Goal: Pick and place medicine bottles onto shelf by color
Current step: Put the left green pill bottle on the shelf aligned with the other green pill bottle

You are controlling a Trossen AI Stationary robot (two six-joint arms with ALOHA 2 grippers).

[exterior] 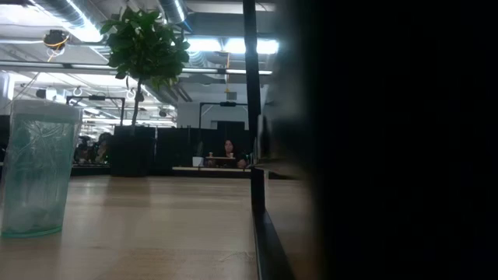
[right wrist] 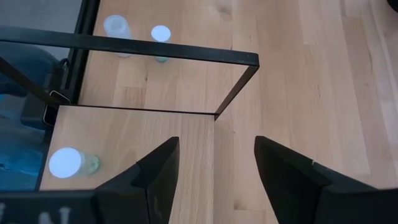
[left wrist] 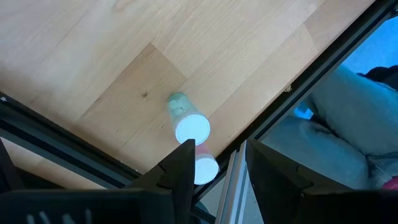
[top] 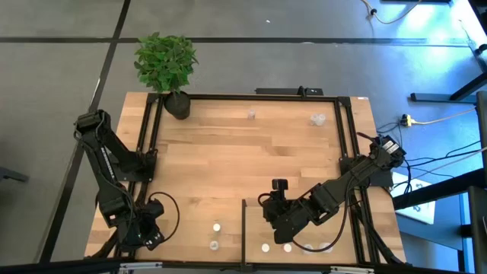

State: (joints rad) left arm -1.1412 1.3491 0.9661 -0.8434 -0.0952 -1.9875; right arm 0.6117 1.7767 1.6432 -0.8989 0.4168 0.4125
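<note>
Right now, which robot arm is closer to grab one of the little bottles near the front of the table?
Probably the left. The left gripper hangs open right by two white-capped bottles. The right gripper is open over the shelf, empty.

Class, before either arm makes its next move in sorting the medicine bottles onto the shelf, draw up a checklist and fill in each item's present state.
1. Right pincer open and empty: ok.
2. Left pincer open and empty: ok.
3. Right pincer poised over the shelf: ok.
4. White-capped bottle upright on the shelf: ok.
5. Two bottles near the left pincer, and, standing apart for a clean pick: ok, there is a gap between them.
6. Bottle colours matching their shelf sections: cannot tell.
</note>
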